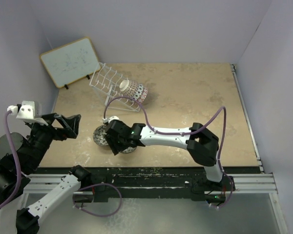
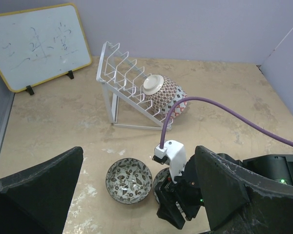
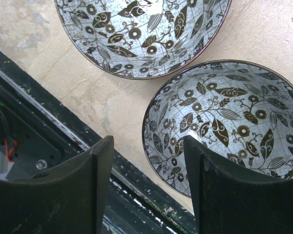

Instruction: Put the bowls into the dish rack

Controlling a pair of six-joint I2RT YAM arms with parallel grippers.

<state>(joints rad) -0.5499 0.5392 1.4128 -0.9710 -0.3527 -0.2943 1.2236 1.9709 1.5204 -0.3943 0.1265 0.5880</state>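
One grey-black bowl point(image 3: 224, 126) and the other grey-black bowl point(image 3: 141, 34) showed smooth, glossy glaze. The dish rack point(image 1: 106, 80) at eleven o'clock was white-coated wire; the table point(image 1: 195, 97) looked matt and mottled.

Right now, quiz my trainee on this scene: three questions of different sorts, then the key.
1. True or false: the left claw holds a bowl.
2. How many grey-black patterned ceramic bowls sit on the beige table, outside the white wire dish rack?
3. The right claw is: A) shut on a bowl; B) open, at a grey-black bowl's rim; C) inside the rack.
Key: 1 false, it is open and empty. 2 two. 3 B.
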